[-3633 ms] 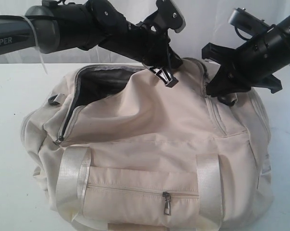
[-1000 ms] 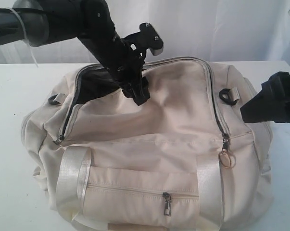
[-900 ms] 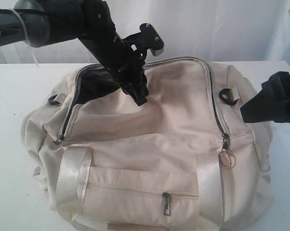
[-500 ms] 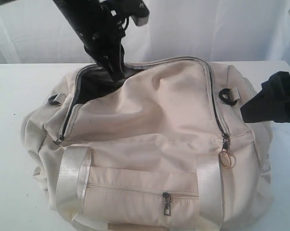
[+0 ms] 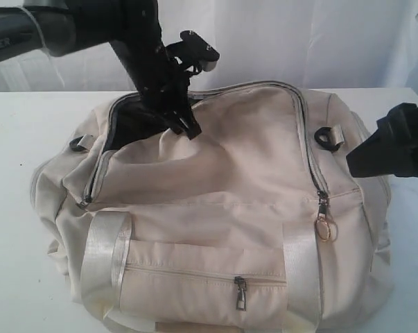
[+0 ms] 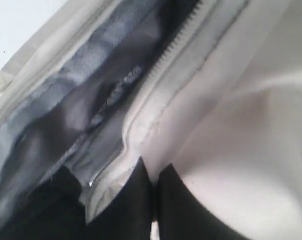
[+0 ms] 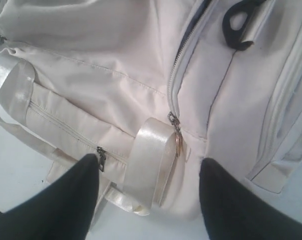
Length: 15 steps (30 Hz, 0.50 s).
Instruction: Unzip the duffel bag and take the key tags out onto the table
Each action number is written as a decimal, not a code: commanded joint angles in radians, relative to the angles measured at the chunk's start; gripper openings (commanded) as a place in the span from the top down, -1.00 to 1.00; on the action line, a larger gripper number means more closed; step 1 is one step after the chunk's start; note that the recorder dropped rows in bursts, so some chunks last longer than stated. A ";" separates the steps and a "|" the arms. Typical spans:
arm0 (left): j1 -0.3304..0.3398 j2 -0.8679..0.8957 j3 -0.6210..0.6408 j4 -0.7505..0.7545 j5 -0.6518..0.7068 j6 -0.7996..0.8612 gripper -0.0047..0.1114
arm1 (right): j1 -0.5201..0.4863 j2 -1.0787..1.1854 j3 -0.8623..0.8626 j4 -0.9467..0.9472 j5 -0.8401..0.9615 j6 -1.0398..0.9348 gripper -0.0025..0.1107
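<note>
**Large cream-white fabric duffel bag [image 5: 222,180] on the table, main zip part open**

Exterior view: the bag is lying across the wide plain white tabletop [image 5: 14,139], with its front pocket facing the camera. The main zip is gaping at the rear left corner and showing dark grey lining [image 5: 129,121]. What is sitting inside cannot be made out. The black left gripper [image 5: 188,128] is reaching down at the edge of that opening, its tip touching the flap's rim. The black right gripper [image 5: 375,156] is hovering just beside the bag's right end, near a black D-ring [image 5: 324,137]. A metal zipper pull with a round ring [image 5: 324,225] is hanging at the front right corner, next to a shiny satin strap [image 5: 302,270].

Left wrist view: the left gripper [image 6: 153,195] is showing two fingers [image 6: 133,200] pressed together with only a sliver between them. They are sitting right at the toothed edge of the flap. Whether fabric is being pinched cannot be told.

Right wrist view: the right gripper [image 7: 148,162] is holding its fingers [image 7: 75,200] wide apart, gripping nothing. It is hanging above the bag's [image 7: 90,75] front right corner, with the ringed pull [image 7: 177,140] showing between them.
</note>
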 commanded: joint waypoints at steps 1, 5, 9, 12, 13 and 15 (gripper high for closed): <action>-0.014 -0.135 -0.075 -0.102 0.319 0.024 0.92 | -0.001 -0.005 -0.007 0.007 0.030 0.018 -0.02; -0.068 -0.287 -0.015 -0.294 0.366 0.011 0.92 | -0.001 -0.020 -0.007 0.007 0.069 0.041 -0.02; -0.139 -0.362 0.094 -0.317 0.366 -0.013 0.92 | -0.001 -0.063 -0.007 0.007 0.095 0.060 -0.02; -0.194 -0.404 0.203 -0.317 0.366 -0.040 0.92 | -0.001 -0.113 -0.027 -0.002 0.114 0.080 -0.02; -0.214 -0.418 0.247 -0.317 0.366 -0.040 0.92 | -0.001 -0.133 -0.040 -0.015 0.115 0.103 -0.02; -0.254 -0.445 0.337 -0.317 0.366 -0.048 0.92 | -0.001 -0.167 -0.070 -0.046 0.115 0.148 -0.02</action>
